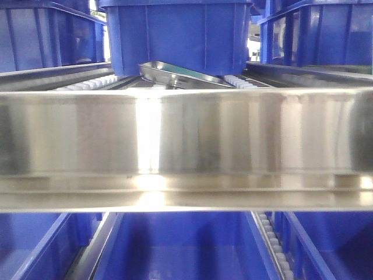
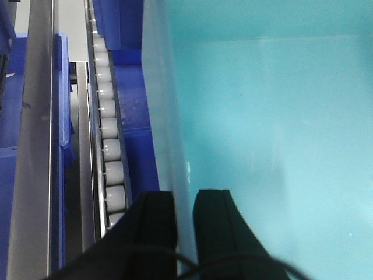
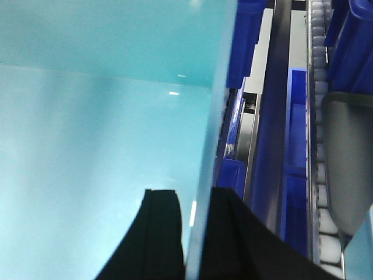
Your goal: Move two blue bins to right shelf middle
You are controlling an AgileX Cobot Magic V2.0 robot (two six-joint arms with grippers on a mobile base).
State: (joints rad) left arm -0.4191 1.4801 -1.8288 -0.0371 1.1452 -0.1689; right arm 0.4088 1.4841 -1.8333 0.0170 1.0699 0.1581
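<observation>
left side: a roller track [image 2: 111, 151] is running just beside the pale blue bin [image 2: 274, 146]. i'm seeing the left gripper [image 2: 183, 201] clenching that bin's thin wall, one finger on each side. front camera: a shiny steel rail [image 1: 186, 134] is filling the view, with dark blue bins [image 1: 175, 35] sitting above it. right side: the right gripper [image 3: 195, 201] is pinching a pale blue wall likewise, with rollers [image 3: 326, 248] lying further right.

Front rail [image 1: 186, 140]: brushed metal, shiny. Above the rail, dark-blue crate [image 1: 180, 35]: ribbed plastic. Cyan bin [image 2: 274, 146]: smooth plastic, faintly glossy. Rollers [image 2: 111, 149]: white plastic.
</observation>
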